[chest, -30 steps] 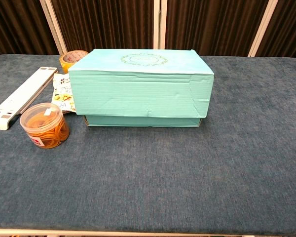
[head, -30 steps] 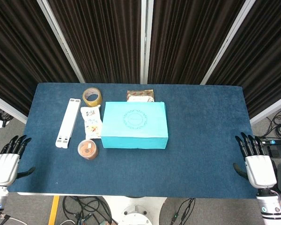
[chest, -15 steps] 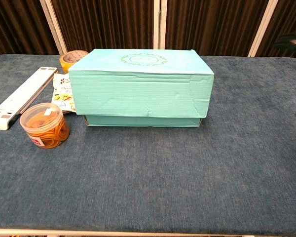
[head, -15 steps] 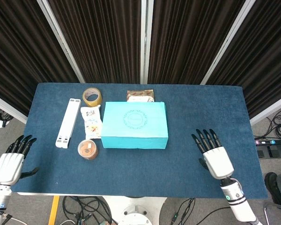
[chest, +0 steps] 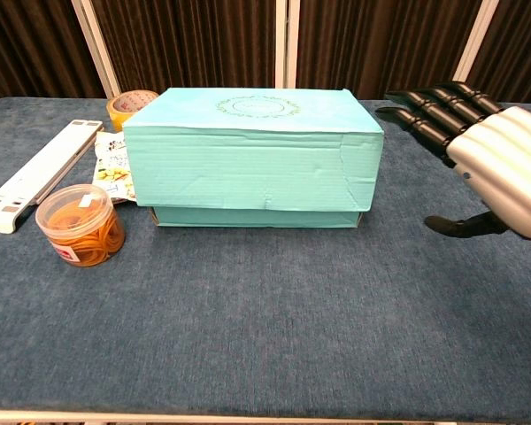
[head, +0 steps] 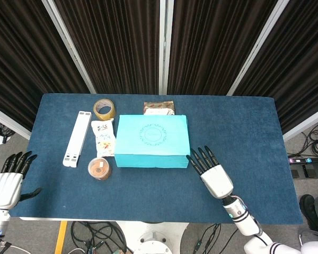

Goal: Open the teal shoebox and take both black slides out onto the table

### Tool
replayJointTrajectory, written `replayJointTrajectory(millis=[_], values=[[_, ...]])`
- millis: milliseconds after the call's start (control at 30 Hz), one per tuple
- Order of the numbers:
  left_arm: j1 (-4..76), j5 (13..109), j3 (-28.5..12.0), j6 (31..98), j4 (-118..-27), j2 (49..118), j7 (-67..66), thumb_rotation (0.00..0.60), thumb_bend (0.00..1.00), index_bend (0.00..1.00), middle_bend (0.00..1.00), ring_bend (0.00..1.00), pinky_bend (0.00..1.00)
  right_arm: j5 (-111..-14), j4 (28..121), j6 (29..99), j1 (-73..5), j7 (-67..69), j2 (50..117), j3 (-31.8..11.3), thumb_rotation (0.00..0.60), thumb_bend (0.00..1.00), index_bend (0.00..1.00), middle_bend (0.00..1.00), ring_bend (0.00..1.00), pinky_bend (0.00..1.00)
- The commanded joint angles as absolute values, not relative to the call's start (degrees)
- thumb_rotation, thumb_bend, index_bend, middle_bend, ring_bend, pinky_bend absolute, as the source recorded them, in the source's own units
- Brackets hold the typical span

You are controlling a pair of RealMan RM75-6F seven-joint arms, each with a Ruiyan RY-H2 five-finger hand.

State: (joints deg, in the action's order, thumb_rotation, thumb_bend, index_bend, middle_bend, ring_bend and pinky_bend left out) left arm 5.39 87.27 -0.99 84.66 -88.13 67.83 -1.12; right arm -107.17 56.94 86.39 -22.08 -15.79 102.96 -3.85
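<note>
Teal shoebox (head: pixel 152 141) sits lid-on near the middle of the blue table (head: pixel 238 127) in the head view. Right hand (head: pixel 214 174) hovers just off the box's front-right corner, palm down, fingers (head: pixel 199 159) spread wide and straight, holding nothing, tips close to the box but contact can't be told. Left hand (head: pixel 7 182) hangs off the table's front-left edge, well apart from the box, fingers extended, also holding nothing. Left of the box: snack packet (head: pixel 103 137) touching or nearly touching its side, tub of rubber bands (head: pixel 99 168) by the front-left corner, white folding stand (head: pixel 77 138) further left, tape roll (head: pixel 104 109) behind. Brown packet (head: pixel 159 108) just behind the box. Slides not visible; box shut.

Chest view: shoebox (chest: pixel 253 155) front face creased, lid fully down. Right hand (chest: pixel 496 159) to the right of it, above the table, fingers (chest: pixel 429 111) stretched toward the lid's right edge w/ a small gap. Tub (chest: pixel 79 225), stand (chest: pixel 31 176), tape roll (chest: pixel 129 106) at left. Left hand not in this view.
</note>
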Motion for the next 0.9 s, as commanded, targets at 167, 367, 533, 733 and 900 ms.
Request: replayJointTrajectory(millis=[167, 367, 533, 733, 900], values=[[5.72, 87.34, -1.04, 84.19, -87.09, 67.99, -0.11, 0.600, 0.12, 0.11, 0.06, 0.02, 0.06, -107.64, 41.96, 91.98, -25.63, -6.26, 113.46, -3.98, 0.600, 0.00, 0.00, 0.00, 0.00, 0.00], [5.82, 87.54, -1.03, 84.19, -85.96, 68.31, 0.51, 0.600, 0.12, 0.11, 0.06, 0.02, 0.06, -106.04, 31.49, 94.11, -27.48, -1.73, 119.07, -4.54, 0.600, 0.00, 0.00, 0.00, 0.00, 0.00], [6.14, 87.80, -0.81, 83.62, -85.30, 68.14, 1.01, 0.600, 0.12, 0.11, 0.06, 0.02, 0.06, -105.25, 22.77, 95.91, -30.01, 2.82, 122.86, -4.65, 0.600, 0.00, 0.00, 0.00, 0.00, 0.00], [6.69, 87.79, -1.01, 83.03, -85.64, 67.23, 1.28, 0.600, 0.12, 0.11, 0.06, 0.02, 0.06, -104.11, 16.23, 95.53, -31.17, 5.09, 125.55, -3.44, 0.600, 0.00, 0.00, 0.00, 0.00, 0.00], [6.98, 87.66, -0.96, 82.49, -85.53, 67.40, 1.18, 0.600, 0.12, 0.11, 0.06, 0.02, 0.06, -103.77, 13.42, 95.21, -31.70, 5.42, 126.16, -1.73, 0.600, 0.00, 0.00, 0.00, 0.00, 0.00]])
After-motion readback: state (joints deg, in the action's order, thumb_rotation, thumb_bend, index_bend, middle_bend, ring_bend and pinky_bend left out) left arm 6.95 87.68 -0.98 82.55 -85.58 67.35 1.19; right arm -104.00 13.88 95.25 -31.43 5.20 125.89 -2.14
